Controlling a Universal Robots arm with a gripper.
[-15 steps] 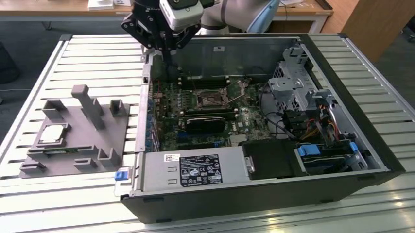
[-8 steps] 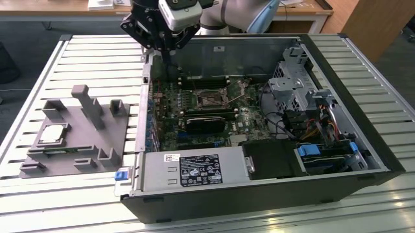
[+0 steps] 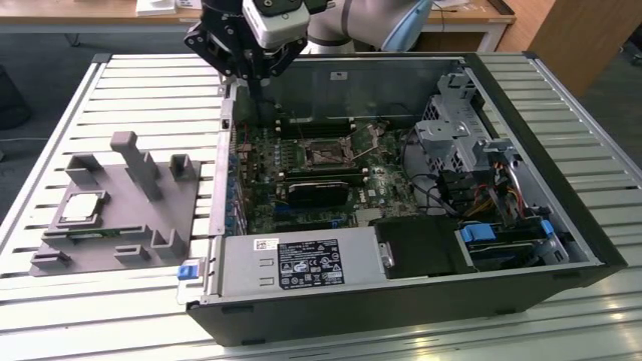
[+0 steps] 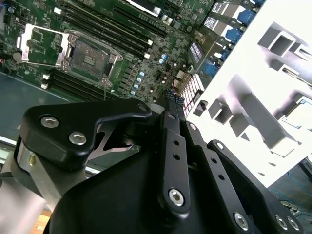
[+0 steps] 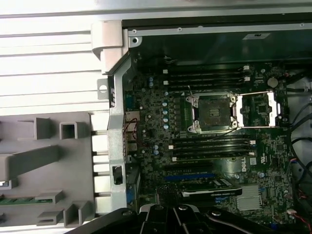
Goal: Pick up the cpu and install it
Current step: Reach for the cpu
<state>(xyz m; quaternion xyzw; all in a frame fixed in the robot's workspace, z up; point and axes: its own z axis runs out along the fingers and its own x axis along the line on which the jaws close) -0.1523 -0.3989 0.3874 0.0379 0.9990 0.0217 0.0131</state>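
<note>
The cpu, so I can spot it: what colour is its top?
The cpu has a silver top, clearest in the exterior view.

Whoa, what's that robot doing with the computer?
A robot arm is working on an opened computer case. Its gripper hovers over the case's edge on the exterior view's left. The cpu lies on the gray fixture beside the case, not yet picked up. The socket on the motherboard is open and empty.

The arm (image 3: 366, 22) is cut off by the exterior view's top edge. The cpu (image 4: 301, 110) is partly cut off in the second wrist view.
</note>
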